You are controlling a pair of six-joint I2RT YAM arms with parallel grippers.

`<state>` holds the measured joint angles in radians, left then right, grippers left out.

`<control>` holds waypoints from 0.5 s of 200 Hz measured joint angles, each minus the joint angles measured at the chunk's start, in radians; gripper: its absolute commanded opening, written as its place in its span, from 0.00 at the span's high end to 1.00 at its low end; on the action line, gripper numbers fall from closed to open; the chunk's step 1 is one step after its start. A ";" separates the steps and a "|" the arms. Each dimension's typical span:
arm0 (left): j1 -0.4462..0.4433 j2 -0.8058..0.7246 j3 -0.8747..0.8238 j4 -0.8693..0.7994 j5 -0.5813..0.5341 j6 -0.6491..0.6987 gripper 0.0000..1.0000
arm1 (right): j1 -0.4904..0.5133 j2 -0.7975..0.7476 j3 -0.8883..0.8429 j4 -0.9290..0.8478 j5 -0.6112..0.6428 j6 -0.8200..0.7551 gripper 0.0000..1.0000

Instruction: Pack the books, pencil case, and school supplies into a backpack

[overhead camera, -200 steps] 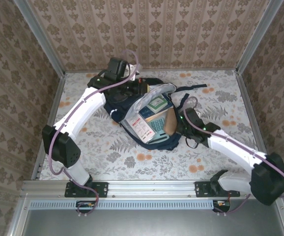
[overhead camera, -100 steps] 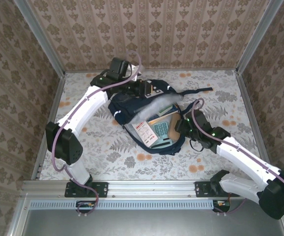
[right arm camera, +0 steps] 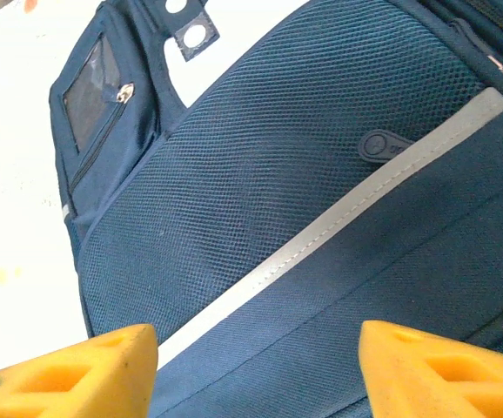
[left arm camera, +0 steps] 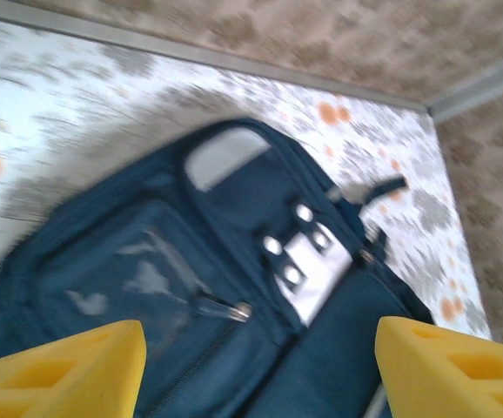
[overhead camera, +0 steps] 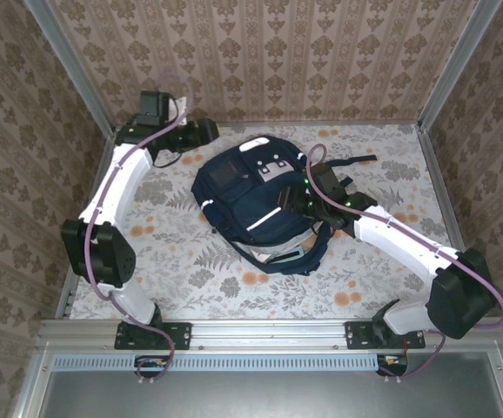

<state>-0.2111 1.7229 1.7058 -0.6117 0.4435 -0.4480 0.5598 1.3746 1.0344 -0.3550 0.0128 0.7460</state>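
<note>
The navy backpack [overhead camera: 250, 198] lies in the middle of the table with its front flap down over the opening, white stripe [right arm camera: 321, 235] and white patch [left arm camera: 317, 266] facing up. A thin pale edge of lining shows at its near rim. The books, pencil case and school supplies are mostly hidden, with part of a teal item still showing at that rim. My left gripper [overhead camera: 204, 131] hovers off the backpack's far left corner, open and empty [left arm camera: 260, 374]. At the backpack's right side my right gripper [overhead camera: 297, 198] sits close over the fabric, open, with nothing between its fingers [right arm camera: 256, 374].
A dark strap [overhead camera: 349, 161] trails from the backpack toward the right. The floral tabletop [overhead camera: 182, 261] is bounded by wallpapered walls and metal posts [overhead camera: 73, 74] at the back corners. The arm bases stand on the near rail [overhead camera: 260, 333].
The backpack's flap has dropped over most of the contents that showed before. Both grippers opened and let go. The left arm pulled back to the far left; the right shifted up along the backpack's side.
</note>
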 measured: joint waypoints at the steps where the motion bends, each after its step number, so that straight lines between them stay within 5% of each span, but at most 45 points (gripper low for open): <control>1: 0.005 0.002 0.000 0.000 -0.003 0.000 0.30 | 0.000 0.000 0.000 0.000 -0.001 -0.001 0.35; 43: 0.103 0.208 0.123 0.012 -0.126 0.036 0.31 | -0.029 -0.002 0.035 -0.016 -0.051 -0.018 0.29; 70: 0.141 0.380 0.231 0.016 -0.166 0.041 0.32 | -0.041 -0.025 0.056 -0.039 -0.071 -0.032 0.12; 75: 0.147 0.409 0.251 0.015 -0.169 0.041 0.33 | -0.044 -0.031 0.059 -0.045 -0.074 -0.037 0.01; 100: 0.172 0.535 0.348 0.037 -0.170 0.022 0.35 | -0.059 -0.060 0.066 -0.061 -0.078 -0.037 0.01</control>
<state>-0.0391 2.2578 2.0533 -0.5751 0.2737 -0.4263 0.5007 1.3148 1.1007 -0.4160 -0.0650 0.7094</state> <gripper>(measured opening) 0.658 0.992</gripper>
